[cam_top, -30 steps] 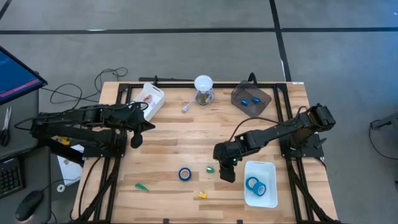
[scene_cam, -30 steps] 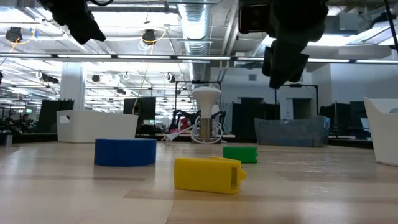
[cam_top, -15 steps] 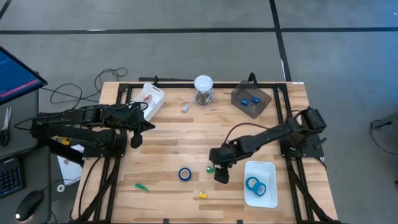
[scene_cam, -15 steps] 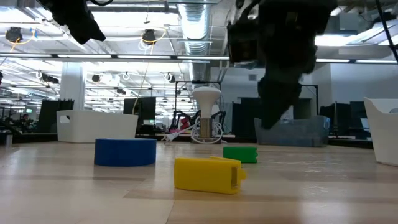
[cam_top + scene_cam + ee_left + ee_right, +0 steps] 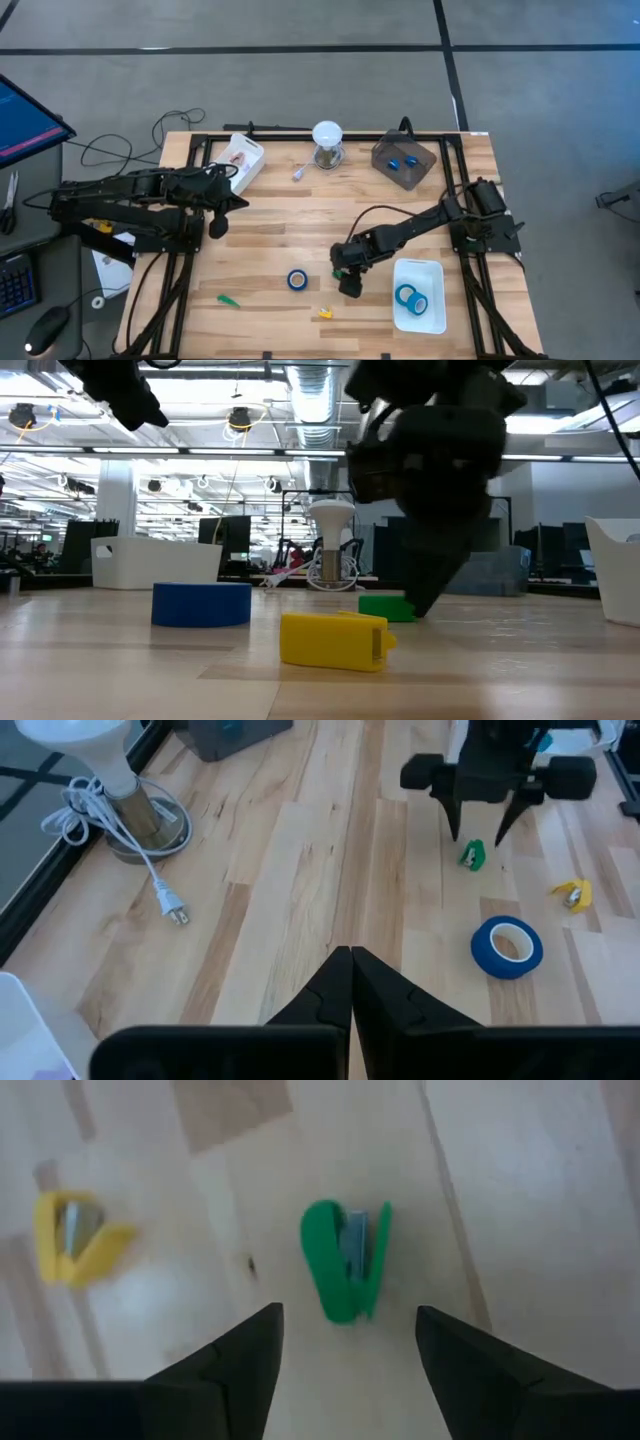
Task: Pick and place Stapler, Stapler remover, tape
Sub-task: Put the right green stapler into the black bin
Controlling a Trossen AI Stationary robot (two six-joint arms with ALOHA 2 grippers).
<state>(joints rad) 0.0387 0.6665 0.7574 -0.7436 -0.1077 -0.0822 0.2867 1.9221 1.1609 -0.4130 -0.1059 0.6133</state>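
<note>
Green stapler (image 5: 345, 1260), yellow remover (image 5: 75, 1237) near

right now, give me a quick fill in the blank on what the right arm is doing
The right gripper hangs with its fingers ____.
Its fingers straddle a small ____ stapler.
The white tray holds two blue ____.
The left gripper has its fingers ____.

Missing words: open; green; tape rolls; shut
</note>
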